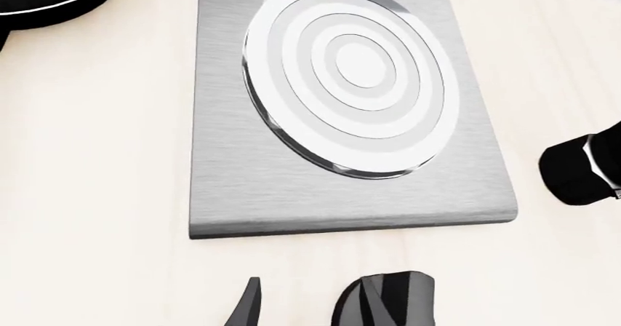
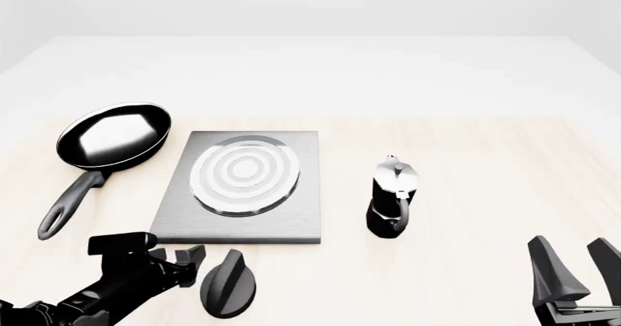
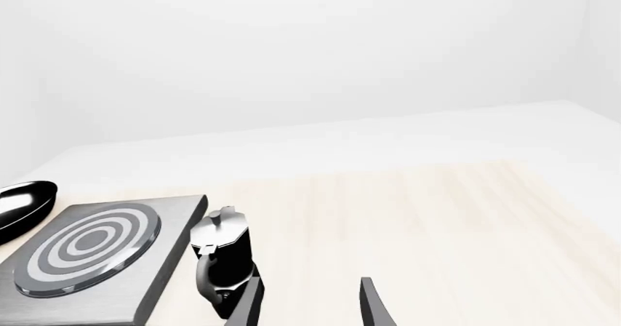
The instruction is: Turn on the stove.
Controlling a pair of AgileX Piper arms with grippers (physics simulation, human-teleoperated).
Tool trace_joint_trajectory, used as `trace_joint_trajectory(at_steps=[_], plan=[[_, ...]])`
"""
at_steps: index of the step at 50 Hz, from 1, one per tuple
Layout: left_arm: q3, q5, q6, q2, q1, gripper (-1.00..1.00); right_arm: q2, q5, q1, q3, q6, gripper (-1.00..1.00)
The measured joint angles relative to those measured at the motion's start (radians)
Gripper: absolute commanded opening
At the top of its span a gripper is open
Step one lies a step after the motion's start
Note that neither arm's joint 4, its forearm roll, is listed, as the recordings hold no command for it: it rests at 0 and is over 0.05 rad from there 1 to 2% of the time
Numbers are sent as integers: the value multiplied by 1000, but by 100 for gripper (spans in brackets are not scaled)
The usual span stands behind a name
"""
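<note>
Black and ridged, the stove knob (image 2: pixel 229 284) sat on the table just in front of the stove slab (image 2: pixel 302 195). Beside it the left gripper (image 2: pixel 180 259) hung open and empty, seemingly poised to grasp it; the right gripper (image 2: pixel 582 268) was parked well apart, jaws open.

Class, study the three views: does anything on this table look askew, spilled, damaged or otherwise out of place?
Nothing is spilled or damaged. One oddity: the knob lies loose on the table, apart from the stove slab and turned at an angle. The frying pan and moka pot stand upright beside the slab.
</note>
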Motion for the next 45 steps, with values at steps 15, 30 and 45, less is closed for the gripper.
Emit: trace_joint_trajectory(at_steps=[15, 30, 45], plan=[[35, 101, 56, -223, 12, 100, 1, -1, 0, 0, -2, 100], [65, 442, 106, -760, 12, 100, -7, 5, 0, 0, -7, 100], [14, 815, 83, -1229, 31, 100, -8, 5, 1, 0, -11, 100]])
